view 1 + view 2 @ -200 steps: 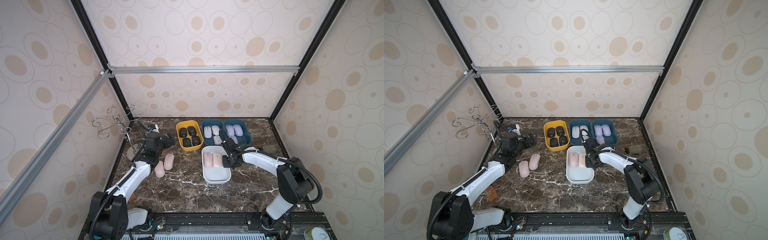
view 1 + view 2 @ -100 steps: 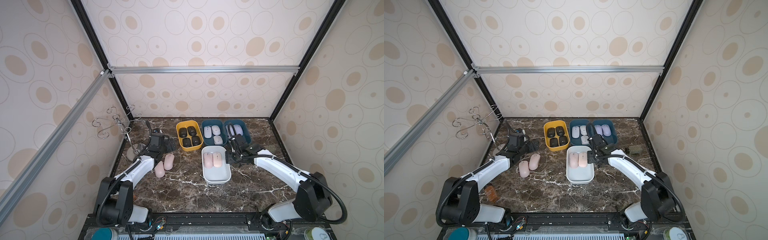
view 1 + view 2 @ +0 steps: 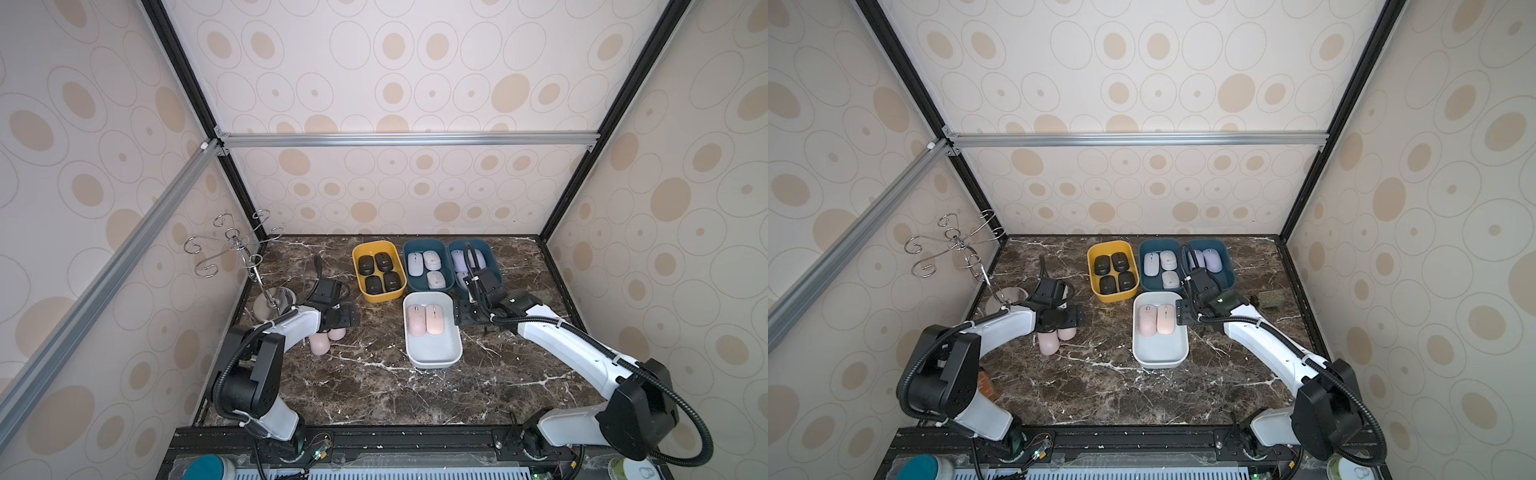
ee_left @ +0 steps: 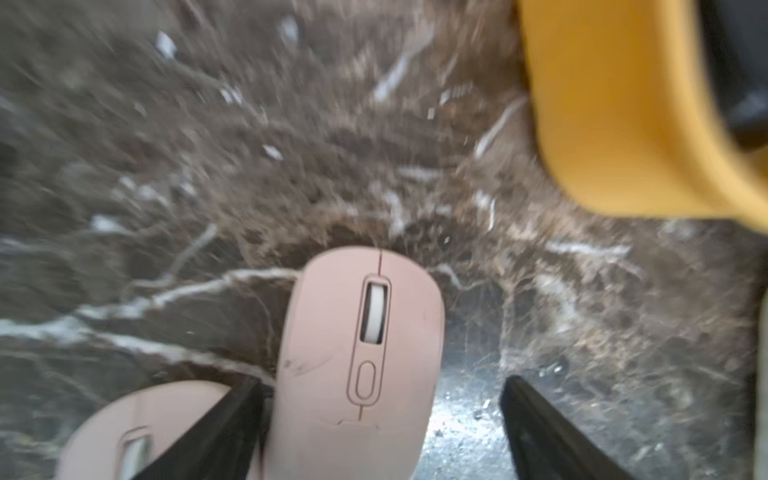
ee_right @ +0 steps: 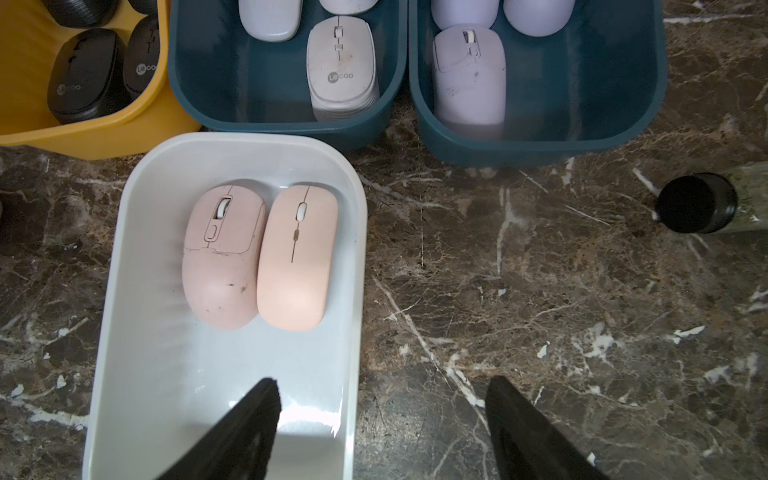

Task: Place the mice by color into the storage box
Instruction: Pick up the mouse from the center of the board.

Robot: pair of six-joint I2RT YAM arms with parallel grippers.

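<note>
Two pink mice lie on the marble at the left, one (image 3: 319,344) and its neighbour (image 3: 337,333). My left gripper (image 3: 338,320) hangs over them, open. In the left wrist view its jaws straddle one pink mouse (image 4: 361,353). One finger (image 4: 232,424) stands between that mouse and the other pink mouse (image 4: 137,432), and a gap remains at the far finger. My right gripper (image 5: 382,415) is open and empty over the right rim of the white storage box (image 5: 137,249), which holds two pink mice (image 5: 222,257). Black mice (image 3: 376,272) fill the yellow box (image 3: 376,300).
Two teal boxes at the back hold white mice (image 3: 424,266) and lavender mice (image 3: 459,261). A metal hook stand (image 3: 239,249) rises at the back left. A dark-capped jar (image 5: 698,203) lies on the marble right of the boxes.
My right gripper has opened and drawn back from the pink mice in the white box to its right rim. My left gripper has come forward over the two loose pink mice.
</note>
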